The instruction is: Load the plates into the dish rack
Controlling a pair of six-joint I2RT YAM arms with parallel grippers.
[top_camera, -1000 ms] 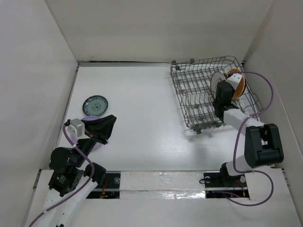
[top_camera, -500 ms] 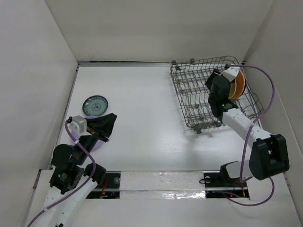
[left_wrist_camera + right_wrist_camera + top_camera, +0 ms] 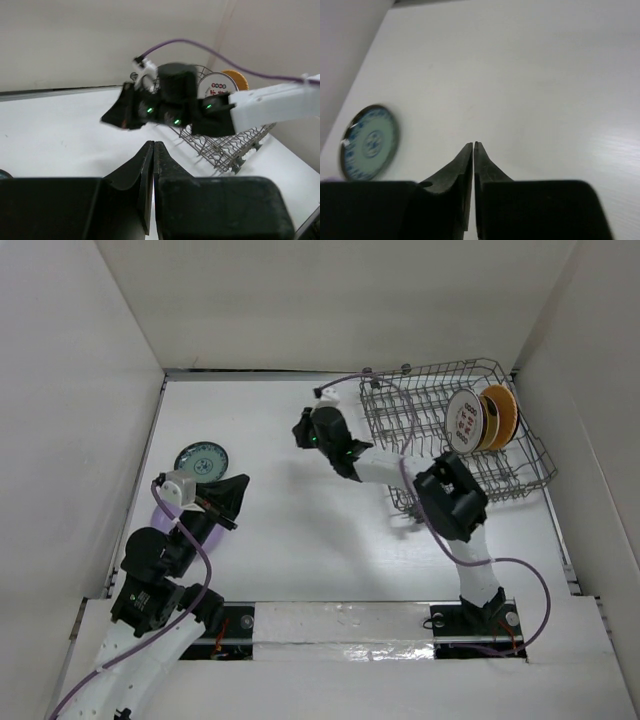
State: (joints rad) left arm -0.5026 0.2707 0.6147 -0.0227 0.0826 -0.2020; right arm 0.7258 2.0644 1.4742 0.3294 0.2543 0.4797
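The grey wire dish rack (image 3: 420, 455) stands at the far right. A white plate with red marks (image 3: 463, 421) and an orange plate (image 3: 502, 416) stand upright in it; both also show in the left wrist view (image 3: 216, 90). A teal patterned plate (image 3: 201, 459) lies flat at the far left, also in the right wrist view (image 3: 370, 142). A lavender plate (image 3: 200, 531) lies mostly hidden under my left arm. My right gripper (image 3: 299, 430) is shut and empty, left of the rack and pointing towards the teal plate. My left gripper (image 3: 236, 490) is shut and empty, just right of the teal plate.
White walls close in the table on the left, back and right. The right arm (image 3: 380, 462) stretches across the rack's front left corner. The rack's near rows of tines hold no plates.
My right gripper has left the white plate standing in the rack and swung left out over the table. My left gripper has shifted slightly down and towards the back.
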